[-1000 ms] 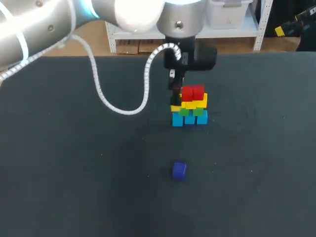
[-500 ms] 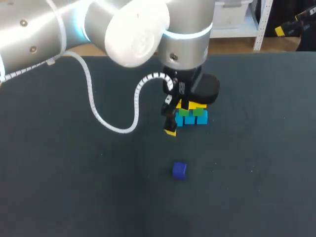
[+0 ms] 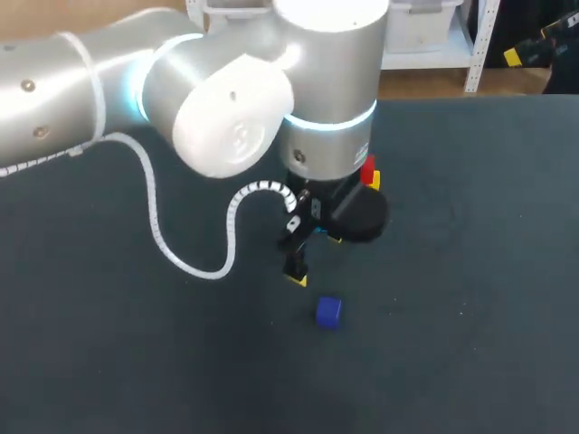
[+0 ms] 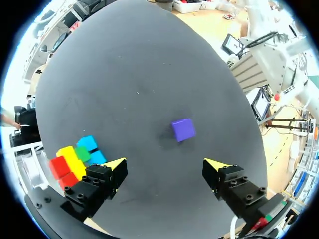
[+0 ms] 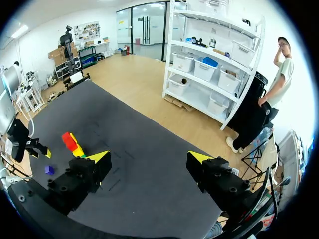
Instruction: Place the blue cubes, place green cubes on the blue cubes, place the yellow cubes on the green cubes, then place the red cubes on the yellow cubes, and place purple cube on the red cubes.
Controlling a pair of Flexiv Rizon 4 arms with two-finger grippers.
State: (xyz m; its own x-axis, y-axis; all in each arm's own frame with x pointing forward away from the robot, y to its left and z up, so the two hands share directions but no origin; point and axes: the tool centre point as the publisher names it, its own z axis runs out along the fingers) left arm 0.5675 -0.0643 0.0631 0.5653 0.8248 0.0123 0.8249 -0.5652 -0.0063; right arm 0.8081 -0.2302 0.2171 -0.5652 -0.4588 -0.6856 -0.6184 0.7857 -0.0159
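The left pincer (image 4: 164,167) is hanging over the table (image 3: 470,362) with its fingers spread wide and nothing between them. The purple cube (image 4: 183,130) is lying by itself on the dark surface, ahead of the pincer and slightly toward one finger, well apart from the stack (image 4: 75,162). That stack is standing beside the other finger, showing blue, green and yellow layers with the red cubes (image 4: 62,172) on top, so the purple cube is looking like the only piece left to place. For a clean pick, the pincer should be centring itself over the cube so both fingers are facing flat sides rather than corners, then coming straight down and closing evenly. The lift ought to be rising high enough to clear the red cubes before crossing to the stack. The cube should be settling across the seam of the red pair, with the fingers opening gently and drawing straight up, since the layers are sitting loose and a sideways nudge could be toppling them. The right pincer (image 5: 149,158) is waiting wide and empty, far from the stack. The cubes are showing plain coloured faces, with no writing that can be made out.
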